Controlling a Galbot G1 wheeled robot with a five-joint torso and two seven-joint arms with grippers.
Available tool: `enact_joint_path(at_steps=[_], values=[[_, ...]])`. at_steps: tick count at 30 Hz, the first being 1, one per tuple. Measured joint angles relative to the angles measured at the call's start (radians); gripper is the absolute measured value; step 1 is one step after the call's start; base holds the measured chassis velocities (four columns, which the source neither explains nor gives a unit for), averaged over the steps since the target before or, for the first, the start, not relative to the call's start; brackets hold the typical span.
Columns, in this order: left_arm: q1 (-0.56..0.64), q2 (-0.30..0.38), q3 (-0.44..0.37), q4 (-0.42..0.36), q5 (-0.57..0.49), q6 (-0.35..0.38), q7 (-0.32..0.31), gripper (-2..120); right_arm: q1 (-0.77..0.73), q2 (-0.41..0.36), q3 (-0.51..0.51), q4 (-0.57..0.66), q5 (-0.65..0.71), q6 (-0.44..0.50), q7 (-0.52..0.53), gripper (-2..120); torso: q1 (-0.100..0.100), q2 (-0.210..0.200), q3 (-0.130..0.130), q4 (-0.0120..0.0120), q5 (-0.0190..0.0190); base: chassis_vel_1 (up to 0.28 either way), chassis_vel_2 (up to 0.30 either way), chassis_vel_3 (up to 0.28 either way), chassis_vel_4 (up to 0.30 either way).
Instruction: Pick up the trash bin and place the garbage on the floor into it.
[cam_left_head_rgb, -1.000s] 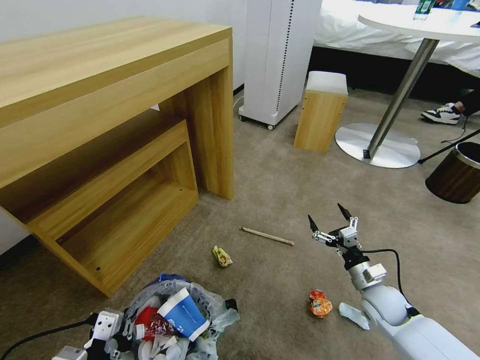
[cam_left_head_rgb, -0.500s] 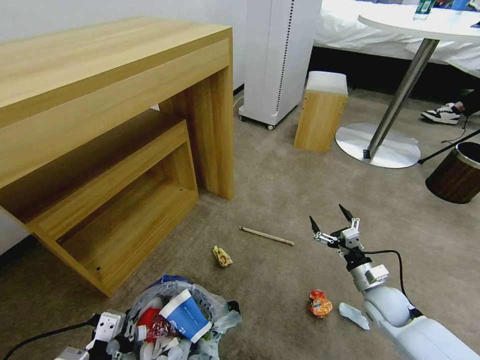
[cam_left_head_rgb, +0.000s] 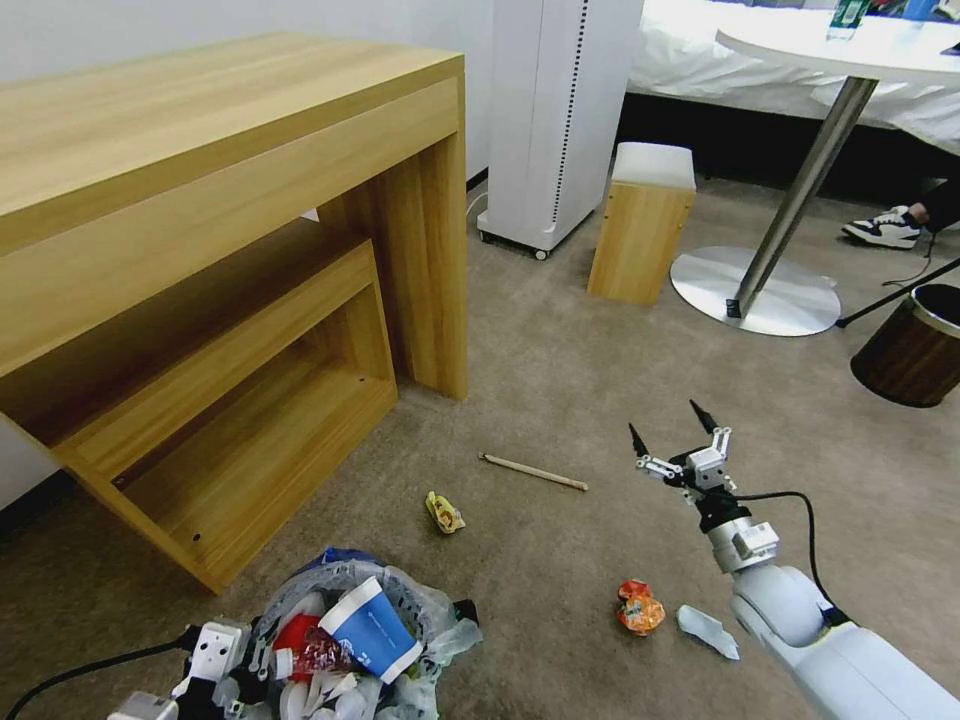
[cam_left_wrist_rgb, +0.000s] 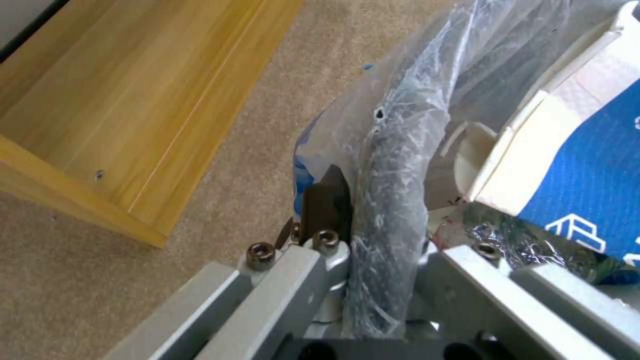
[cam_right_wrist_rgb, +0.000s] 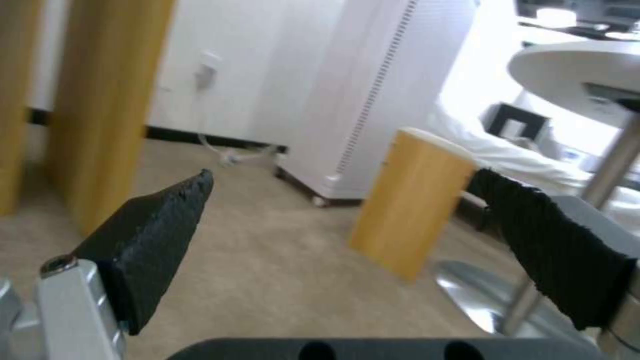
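Observation:
The trash bin (cam_left_head_rgb: 440, 610), dark-rimmed and lined with crinkly plastic, sits low at the near left, heaped with a blue-white carton (cam_left_head_rgb: 372, 628) and red wrappers. My left gripper (cam_left_head_rgb: 250, 655) is shut on its rim; the left wrist view shows the dark finger (cam_left_wrist_rgb: 325, 197) pressed against the bag-wrapped rim (cam_left_wrist_rgb: 393, 165). My right gripper (cam_left_head_rgb: 668, 430) hangs open above the carpet floor (cam_left_head_rgb: 560, 370), its black pads (cam_right_wrist_rgb: 150, 240) wide apart. On the floor lie a wooden stick (cam_left_head_rgb: 533, 472), a yellow scrap (cam_left_head_rgb: 443, 512), an orange-red wrapper (cam_left_head_rgb: 639, 607) and a white scrap (cam_left_head_rgb: 707, 630).
A wooden desk (cam_left_head_rgb: 200, 170) with a low shelf (cam_left_head_rgb: 250, 440) fills the left. Behind stand a white appliance (cam_left_head_rgb: 560, 110), a wooden stool (cam_left_head_rgb: 642, 220), a round table's metal base (cam_left_head_rgb: 755, 290) and a brown bin (cam_left_head_rgb: 912, 345). Open carpet lies around the litter.
My right gripper has drifted slightly to the right, still open. The bin and left gripper have barely shifted.

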Motion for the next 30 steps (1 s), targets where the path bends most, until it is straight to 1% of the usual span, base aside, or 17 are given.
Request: enact_joint_path(at_steps=[3,6,7,9,10,11,13,14,16,17,18,22,24,26,27,29,30], values=[[-0.003,-0.001,0.002,0.003,0.0,0.0,0.0,0,0.006,-0.012,-0.001,-0.002,-0.017,-0.02,0.038,100,0.0,0.0,0.0,0.0,-0.0001,0.0,0.0,0.0,0.0],[-0.004,-0.001,0.002,0.005,-0.001,0.0,0.001,0,0.002,-0.018,0.011,-0.001,-0.008,-0.023,0.015,100,0.0,0.0,0.0,0.0002,0.0003,0.0,0.0,0.0,0.0],[-0.004,0.0,0.0,0.006,-0.001,0.0,0.0,0,-0.011,-0.027,0.037,0.004,-0.005,-0.042,-0.022,100,0.0,0.0,0.0,0.0002,0.0002,0.0,0.0,0.0,0.0],[-0.001,0.0,-0.002,0.006,-0.002,-0.001,0.0,0,-0.041,-0.055,0.069,0.011,0.029,-0.101,-0.047,100,0.0,0.0,0.0,0.0001,0.0,0.0,0.0,0.0,0.0],[-0.001,0.0,-0.002,0.006,-0.002,-0.001,0.0,0,-0.041,-0.055,0.069,0.011,0.029,-0.101,-0.047,100,0.0,0.0,0.0,0.0001,0.0,0.0,0.0,0.0,0.0],[0.001,-0.002,-0.003,0.007,-0.001,-0.003,0.001,0,-0.062,-0.082,0.088,0.008,0.078,-0.121,-0.1,100,0.0,0.0,0.0,0.0,0.0003,0.0,0.0,0.0,0.0],[0.005,-0.007,0.0,0.009,0.004,-0.004,0.004,0,-0.089,-0.123,0.098,-0.003,0.163,-0.111,-0.205,100,0.0,0.0,0.0,-0.0002,-0.0002,0.0,0.0,0.0,0.0],[0.005,-0.007,0.0,0.009,0.004,-0.004,0.004,0,-0.089,-0.123,0.098,-0.003,0.163,-0.111,-0.205,100,0.0,0.0,0.0,-0.0002,-0.0002,0.0,0.0,0.0,0.0],[0.005,-0.013,0.007,0.013,0.01,-0.004,0.007,0,-0.113,-0.172,0.097,-0.006,0.232,-0.109,-0.328,100,0.0,0.0,0.0,-0.0002,0.0005,0.0,0.0,0.0,0.0],[0.004,-0.015,0.011,0.017,0.013,-0.005,0.007,0,-0.118,-0.196,0.084,-0.008,0.263,-0.111,-0.372,100,0.0,0.0,0.0,0.0,-0.0004,0.0,0.0,0.0,0.0],[0.004,-0.015,0.011,0.017,0.013,-0.005,0.007,0,-0.118,-0.196,0.084,-0.008,0.263,-0.111,-0.372,100,0.0,0.0,0.0,0.0,-0.0004,0.0,0.0,0.0,0.0],[0.004,-0.026,0.021,0.029,0.024,-0.007,0.007,0,-0.116,-0.253,0.015,-0.023,0.357,-0.17,-0.466,100,0.0,0.0,0.0,0.0,0.0005,0.0,0.0,0.0,0.0],[0.004,-0.028,0.022,0.03,0.025,-0.007,0.007,0,-0.117,-0.257,0.011,-0.025,0.363,-0.181,-0.471,100,0.0,0.0,0.0,0.0001,0.0005,0.0,0.0,0.0,0.0],[0.004,-0.034,0.024,0.033,0.029,-0.008,0.007,0,-0.126,-0.272,0.008,-0.032,0.374,-0.21,-0.508,100,0.0,0.0,0.0,0.0003,0.0003,0.0,0.0,0.0,0.0],[0.006,-0.04,0.025,0.038,0.035,-0.009,0.009,0,-0.145,-0.288,0.01,-0.045,0.374,-0.235,-0.565,100,0.0,0.0,0.0,0.0003,-0.0001,0.0,0.0,0.0,0.0],[0.008,-0.047,0.025,0.046,0.04,-0.011,0.009,0,-0.173,-0.307,0.014,-0.071,0.352,-0.25,-0.616,100,0.0,0.0,0.0,-0.0002,0.0001,0.0,0.0,0.0,0.0],[0.008,-0.047,0.025,0.046,0.04,-0.011,0.009,0,-0.173,-0.307,0.014,-0.071,0.352,-0.25,-0.616,100,0.0,0.0,0.0,-0.0002,0.0001,0.0,0.0,0.0,0.0]])
